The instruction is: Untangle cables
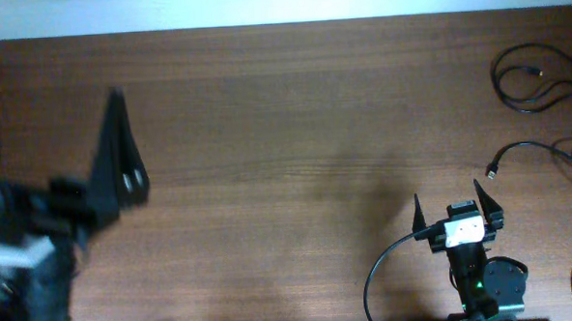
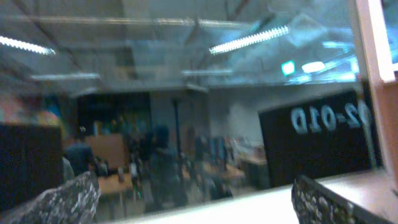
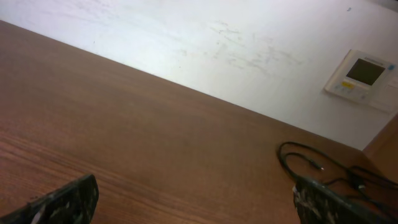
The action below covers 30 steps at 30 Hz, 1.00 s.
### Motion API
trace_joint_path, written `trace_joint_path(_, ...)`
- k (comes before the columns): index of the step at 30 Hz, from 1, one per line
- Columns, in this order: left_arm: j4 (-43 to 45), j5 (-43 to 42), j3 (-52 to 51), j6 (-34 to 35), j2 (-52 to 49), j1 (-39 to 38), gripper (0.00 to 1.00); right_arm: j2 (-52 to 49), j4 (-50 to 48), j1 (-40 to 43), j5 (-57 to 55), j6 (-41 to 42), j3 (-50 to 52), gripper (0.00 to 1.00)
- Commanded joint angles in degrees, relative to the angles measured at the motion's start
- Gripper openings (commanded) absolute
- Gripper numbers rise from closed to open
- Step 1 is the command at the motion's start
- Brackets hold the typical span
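Two arms, both empty. Far left: left gripper [image 2: 199,208] raised, aimed off table [image 1: 265,132] at glass [image 2: 155,74], jaws spread; still moving. Mirrored lettering [image 2: 323,118] there, roughly "02-01D". Centre-right: right gripper [image 1: 447,194] low, jaws spread, facing cables [image 1: 493,170], likely poised to reach. Far right: cables as loose strands near table edge. Wall panel [image 3: 360,76]: nothing legible.

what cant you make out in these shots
- cables: overhead, cut off by the right edge, plug ends too small; right wrist, partly behind a finger.
- left gripper: overhead, motion-blurred.
- left wrist view: blurred, aimed away from the table, no cables seen.
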State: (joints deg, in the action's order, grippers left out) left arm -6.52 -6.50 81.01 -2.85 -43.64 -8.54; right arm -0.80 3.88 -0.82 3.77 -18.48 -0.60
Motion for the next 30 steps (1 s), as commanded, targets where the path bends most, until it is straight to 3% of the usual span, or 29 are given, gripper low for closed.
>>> trace_joint_path(1, 8.31, -6.25, -18.34, -1.11, 10.54, 1.88, 0.99, 0.48, 0.33, 0.37, 0.11, -0.15, 0.26, 0.99)
trace_joint_path(7, 18.27, -8.74, -48.43, -1.14, 30.62, 4.33, 0.99, 0.48, 0.33, 0.37, 0.11, -0.15, 0.26, 0.99)
trace_joint_path(9, 25.9, -8.74, -60.37, -1.14, 37.22, 5.46, 0.99, 0.48, 0.33, 0.37, 0.13, -0.15, 0.26, 0.98)
trace_joint_path(11, 36.2, -8.74, -69.11, -1.16, 39.56, 6.27, 0.99, 0.48, 0.33, 0.37, 0.11, -0.15, 0.26, 0.99)
trace_joint_path(15, 37.7, -7.17, -79.95, -1.16, 42.73, 7.15, 0.99, 0.48, 0.33, 0.37, 0.13, -0.15, 0.26, 0.99)
trace_joint_path(21, 28.65, -4.35, -80.48, -2.05, 43.36, 7.21, 0.99, 0.48, 0.33, 0.37, 0.13, -0.15, 0.26, 0.99)
trace_joint_path(27, 1.97, 2.67, -80.48, -6.08, 43.36, 7.21, 0.99, 0.48, 0.33, 0.37, 0.11, -0.15, 0.26, 0.99)
trace_joint_path(30, 1.9, 4.35, -80.48, -6.03, 43.36, 7.21, 0.99, 0.48, 0.33, 0.37, 0.13, -0.15, 0.26, 0.99)
